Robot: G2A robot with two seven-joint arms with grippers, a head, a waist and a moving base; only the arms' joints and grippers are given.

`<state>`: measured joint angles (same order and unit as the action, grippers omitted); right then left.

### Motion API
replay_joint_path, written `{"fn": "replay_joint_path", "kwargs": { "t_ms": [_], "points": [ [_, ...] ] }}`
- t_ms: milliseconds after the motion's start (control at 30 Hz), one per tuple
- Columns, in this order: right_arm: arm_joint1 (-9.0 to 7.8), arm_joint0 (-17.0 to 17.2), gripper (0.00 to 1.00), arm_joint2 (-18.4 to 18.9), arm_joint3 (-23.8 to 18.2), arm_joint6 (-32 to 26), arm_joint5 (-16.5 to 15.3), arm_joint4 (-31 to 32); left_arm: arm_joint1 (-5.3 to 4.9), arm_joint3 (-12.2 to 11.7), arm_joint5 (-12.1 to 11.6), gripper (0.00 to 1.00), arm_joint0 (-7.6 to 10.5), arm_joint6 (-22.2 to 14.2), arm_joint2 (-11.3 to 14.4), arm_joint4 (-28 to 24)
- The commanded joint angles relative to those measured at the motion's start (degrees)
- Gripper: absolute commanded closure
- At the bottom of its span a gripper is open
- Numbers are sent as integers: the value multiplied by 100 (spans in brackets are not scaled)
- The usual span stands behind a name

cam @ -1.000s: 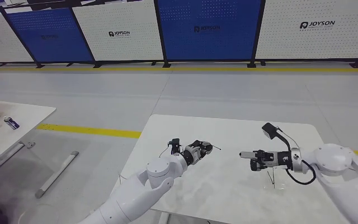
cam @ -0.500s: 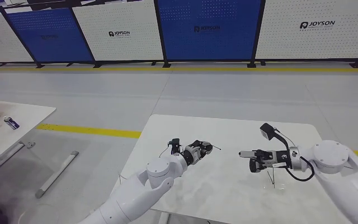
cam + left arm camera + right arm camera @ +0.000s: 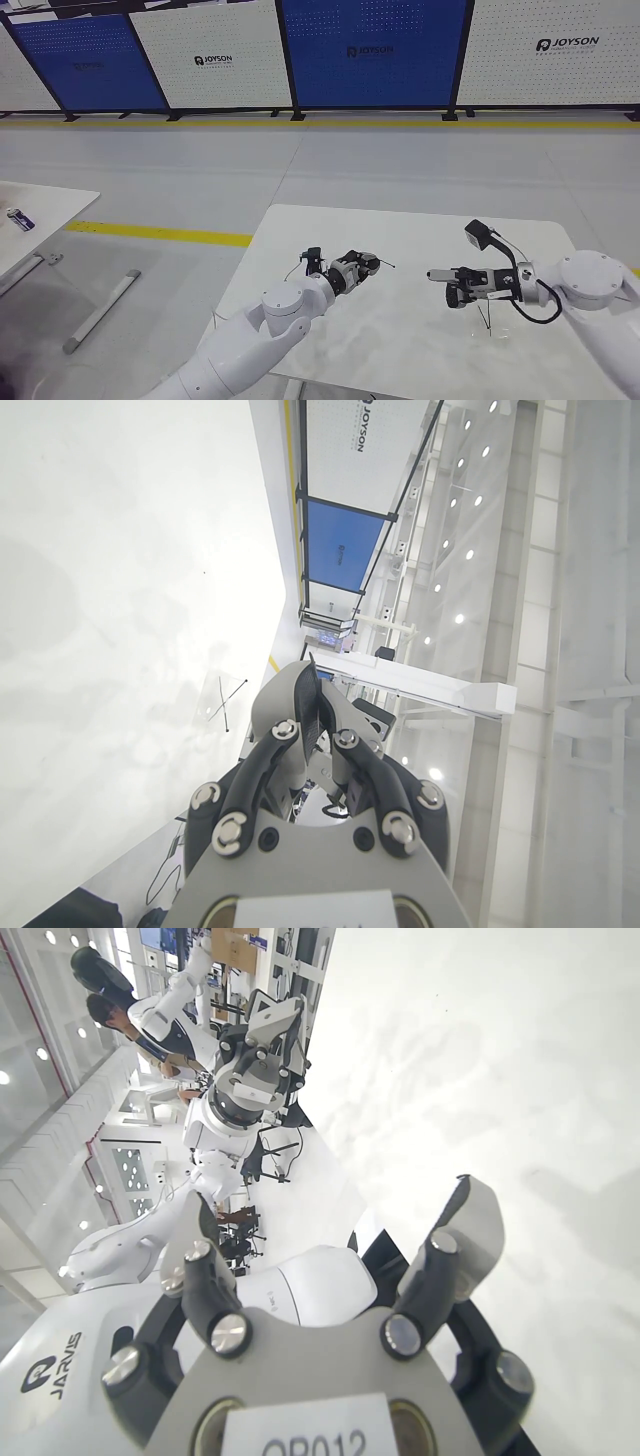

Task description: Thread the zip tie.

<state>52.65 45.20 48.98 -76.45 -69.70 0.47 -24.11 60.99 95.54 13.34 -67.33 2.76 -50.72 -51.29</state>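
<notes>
Nearest, spare ties [image 3: 487, 319] are lying crossed on the counter [image 3: 400, 232] beneath the right arm. Beyond them, the left gripper [image 3: 368, 264] is pinching its fingers tight on what looks like a thin black zip tie [image 3: 386, 265], and the right gripper [image 3: 438, 275] is facing it, fingers spread wide and empty. Threading is seemingly not begun: the free end is awaiting catching and feeding through the head.

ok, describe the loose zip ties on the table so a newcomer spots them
On the white table, look by the open right gripper, on the robot's side of it. Two thin black loose zip ties lie crossed in an X. Unlike the held zip tie in the left gripper, they lie flat, untouched.
</notes>
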Motion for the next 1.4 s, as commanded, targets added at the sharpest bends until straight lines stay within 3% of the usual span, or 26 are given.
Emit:
{"fn": "replay_joint_path", "kwargs": {
  "t_ms": [0,100,233,300,633,733,867,1067,1367],
  "points": [
    [5,108,0,110,119,-34,-405,-331,0,0,0,100,0,0,0,0],
    [61,190,0,212,558,-367,-1154,-1033,0,0,0,100,0,0,0,0],
    [264,48,0,15,1279,-590,-1527,-1721,0,0,0,100,0,0,0,0],
    [339,-46,0,-69,1574,-659,-1379,-1946,0,0,0,100,0,0,0,0],
    [339,-46,0,-69,1574,-659,-1379,-1946,0,0,0,100,0,0,0,0],
    [347,9,0,-99,1475,-524,-1346,-1836,15,12,-361,100,-39,365,-20,513],
    [417,5,0,-287,1332,-420,-1231,-1429,73,108,-473,100,-54,559,148,946],
    [606,-152,0,-649,1410,-169,-1089,-1037,193,113,-405,100,-21,555,523,1407],
    [606,-152,0,-649,1410,-169,-1089,-1037,193,113,-405,100,-21,555,523,1407]
  ]
}}
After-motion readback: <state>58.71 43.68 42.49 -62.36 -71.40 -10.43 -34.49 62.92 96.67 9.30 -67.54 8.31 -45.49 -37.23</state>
